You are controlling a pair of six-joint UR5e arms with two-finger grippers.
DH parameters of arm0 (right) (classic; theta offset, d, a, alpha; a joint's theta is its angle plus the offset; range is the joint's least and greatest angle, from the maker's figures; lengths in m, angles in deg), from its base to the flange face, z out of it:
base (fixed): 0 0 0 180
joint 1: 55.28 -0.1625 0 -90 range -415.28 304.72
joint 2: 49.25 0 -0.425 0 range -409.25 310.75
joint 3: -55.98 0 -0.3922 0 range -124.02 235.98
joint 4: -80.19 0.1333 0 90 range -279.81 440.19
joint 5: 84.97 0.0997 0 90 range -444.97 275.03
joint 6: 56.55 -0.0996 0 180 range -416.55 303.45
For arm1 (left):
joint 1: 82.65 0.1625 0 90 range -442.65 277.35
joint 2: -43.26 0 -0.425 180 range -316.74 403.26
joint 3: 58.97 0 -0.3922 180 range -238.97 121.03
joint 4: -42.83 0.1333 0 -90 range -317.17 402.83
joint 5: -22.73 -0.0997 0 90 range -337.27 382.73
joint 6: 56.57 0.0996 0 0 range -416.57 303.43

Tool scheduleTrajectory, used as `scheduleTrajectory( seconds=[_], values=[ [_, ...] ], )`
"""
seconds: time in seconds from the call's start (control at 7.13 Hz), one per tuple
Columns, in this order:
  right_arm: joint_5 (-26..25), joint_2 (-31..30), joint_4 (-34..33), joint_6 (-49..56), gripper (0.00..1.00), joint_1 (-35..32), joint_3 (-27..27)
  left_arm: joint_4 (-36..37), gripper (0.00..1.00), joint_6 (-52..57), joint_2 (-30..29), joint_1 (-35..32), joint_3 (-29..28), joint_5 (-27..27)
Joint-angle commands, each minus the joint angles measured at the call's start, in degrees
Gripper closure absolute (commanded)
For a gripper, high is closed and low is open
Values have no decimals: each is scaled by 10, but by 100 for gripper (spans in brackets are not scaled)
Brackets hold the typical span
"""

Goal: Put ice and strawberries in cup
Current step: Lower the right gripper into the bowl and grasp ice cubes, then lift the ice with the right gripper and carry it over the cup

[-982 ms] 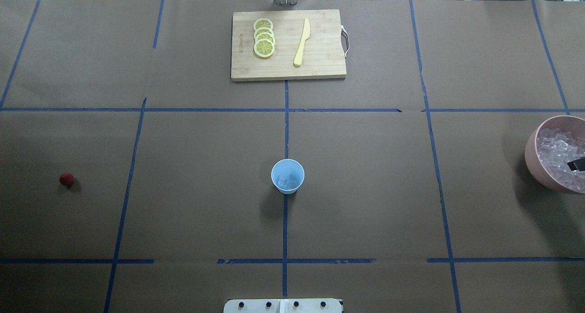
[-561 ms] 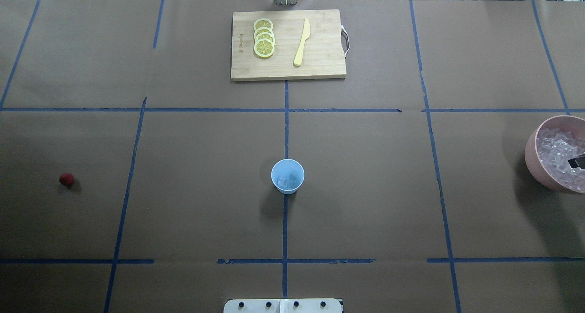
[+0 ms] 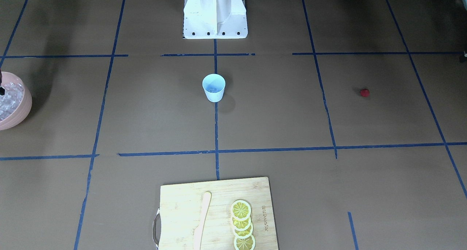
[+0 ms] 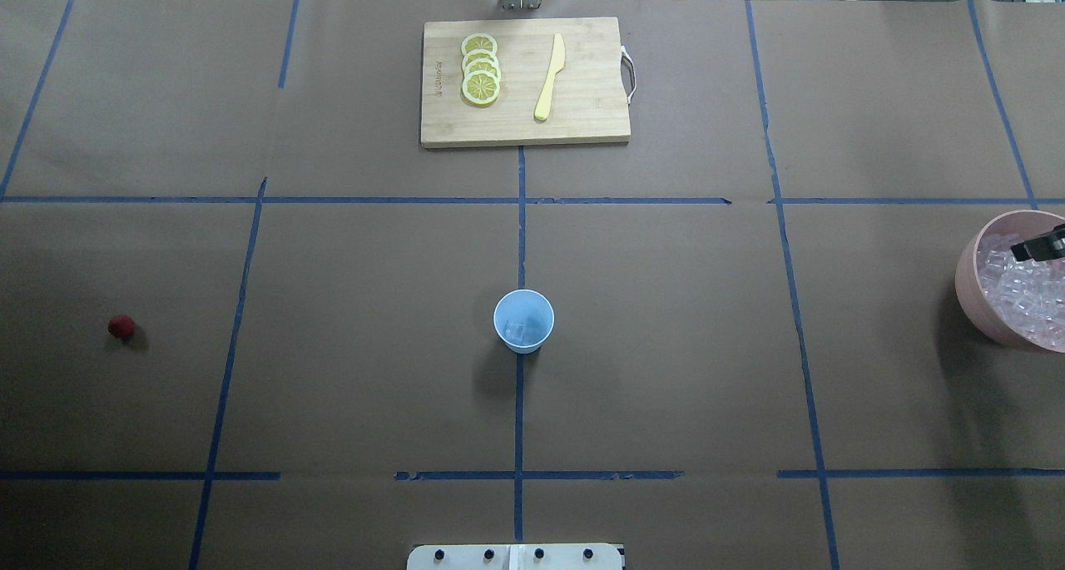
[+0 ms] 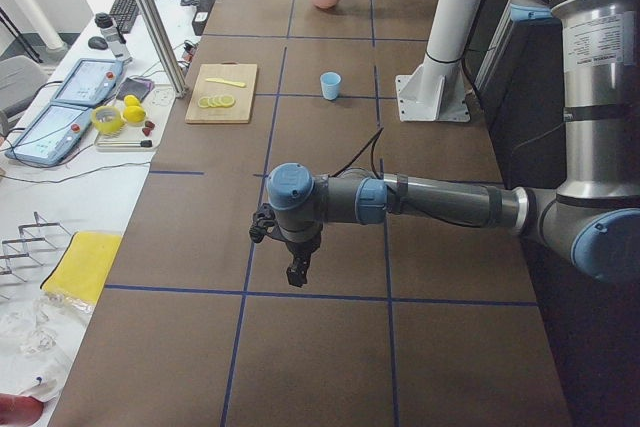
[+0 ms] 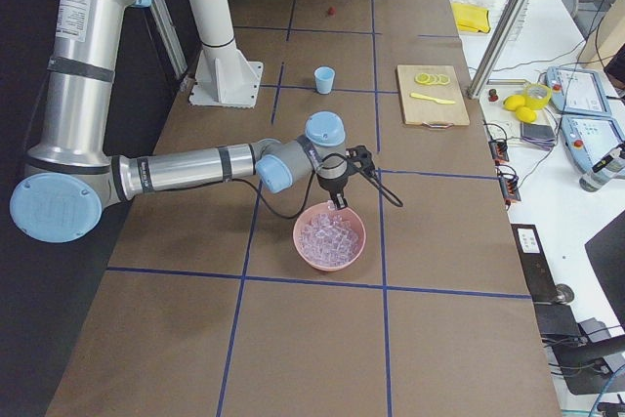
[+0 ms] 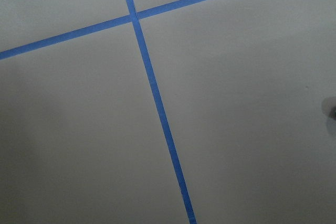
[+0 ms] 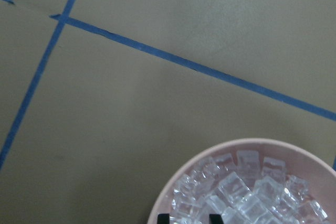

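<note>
- right gripper [image 6: 337, 200] hangs above the pink bowl [image 4: 965, 287], near its rim. The wrist view shows only two fingertips [image 8: 214, 217], apart and cut off at the frame bottom; cannot tell whether a cube sits between them.
- left gripper [image 5: 297, 273] is seen from the side camera only; jaw state cannot be told.
- ice [image 8: 236, 192] is heaped in the bowl, which the frame edge clips overhead.
- cup [image 4: 523, 320] stands upright mid-table with one faint cube inside, hard to make out.
- strawberry [image 4: 121, 327] lies on the table, well apart from the cup.
</note>
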Motion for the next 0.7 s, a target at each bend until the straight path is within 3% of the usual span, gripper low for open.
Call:
scheduleTrajectory(
  seconds=[0.0,0.42,0.56],
  values=[
    [0,99,-150,-25,98,4,42,0,0,0,0,0,0,0],
    [-8,208,-180,-185,98,101,41,0,0,0,0,0,0,0],
    [-37,266,-226,-235,98,140,39,0,0,0,0,0,0,0]
  ],
)
